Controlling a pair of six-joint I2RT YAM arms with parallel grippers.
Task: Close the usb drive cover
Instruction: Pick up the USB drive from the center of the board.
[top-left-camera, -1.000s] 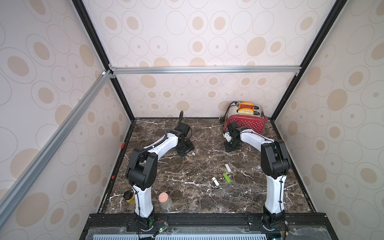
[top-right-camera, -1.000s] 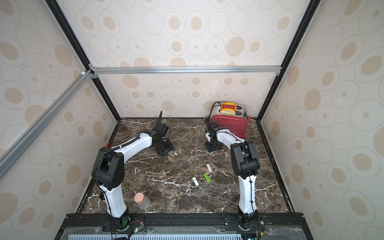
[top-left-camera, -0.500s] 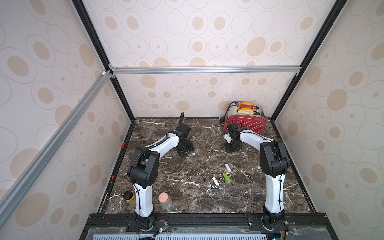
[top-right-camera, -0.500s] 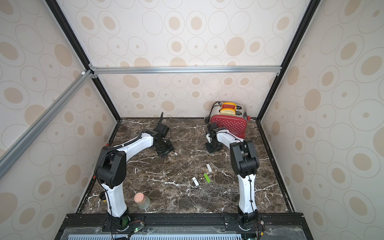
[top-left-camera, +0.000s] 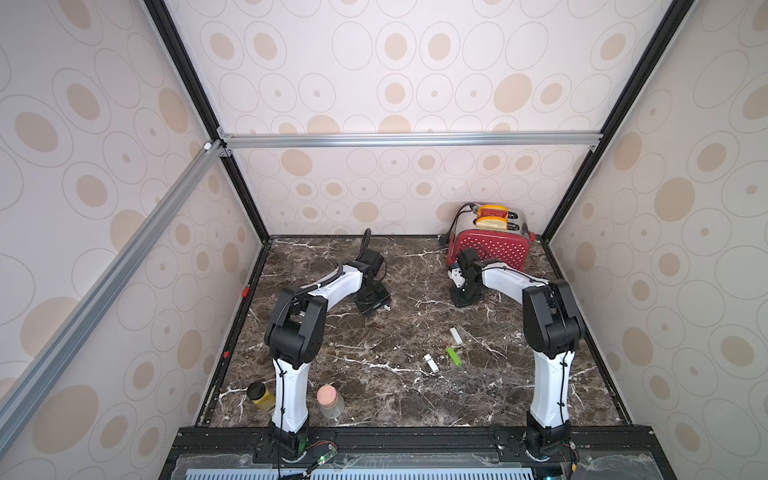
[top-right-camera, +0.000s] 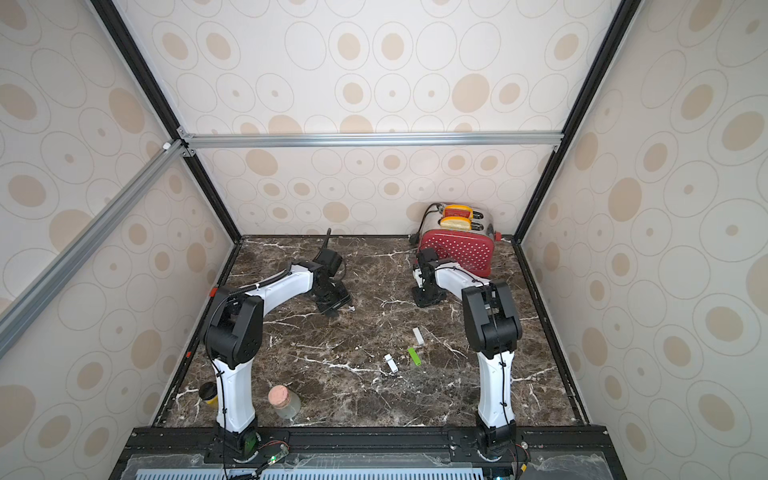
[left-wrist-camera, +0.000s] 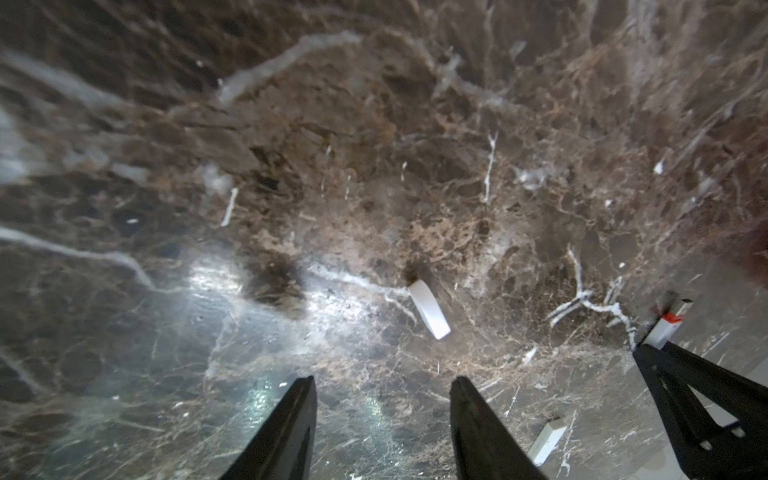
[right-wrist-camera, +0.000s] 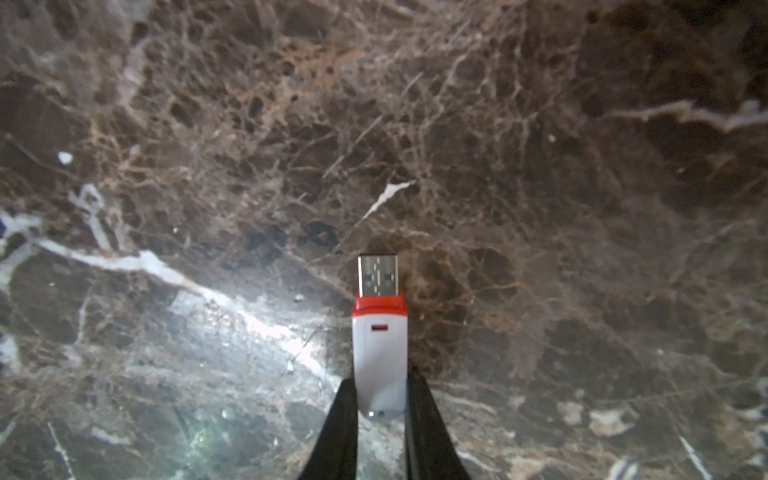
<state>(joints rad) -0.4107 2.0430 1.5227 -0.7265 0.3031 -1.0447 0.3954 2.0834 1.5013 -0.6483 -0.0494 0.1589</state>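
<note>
Clamps down over the last second on the right side: shows the right hand (right-wrist-camera: 380, 388) now squeezed tight on the tail of the usb drive (right-wrist-camera: 379, 345), with the right arm otherwise about where it was a second ago and the left arm shifted to the right. Holds the white shell by its two narrow sides, leaving the red collar and bare metal plug sticking out ahead over the worktop (right-wrist-camera: 582, 208). Cannot tell whether clear of the stone or resting on it. Sits toward the back right in both top views, just in front of the red toaster (top-left-camera: 490, 249).

Over to the left hand (left-wrist-camera: 382, 380): parted about halfway, gripping nothing, pointed at the small white cap (left-wrist-camera: 429, 309) lying alone just ahead.

Judging by looks: a light, stiff drive in hard smooth plastic, likely to swivel in a two-point pinch if plug meets cap off-line. Probably best to take the cap across its long sides near the closed end, mouth left free. Could well skate on this polish if nudged.

Underneath: glossy dark-brown marble, white veins, strong glare patches. Further forward, well apart from both hands: a white stick (top-left-camera: 456, 335), a green stick (top-left-camera: 454, 356) and a second white stick (top-left-camera: 431, 363). At the front left: a corked jar (top-left-camera: 330, 401) and a yellow jar (top-left-camera: 259, 392). All round: cream walls (top-left-camera: 374, 62) with tan circles, black posts, a silver rail (top-left-camera: 407, 139) across.
</note>
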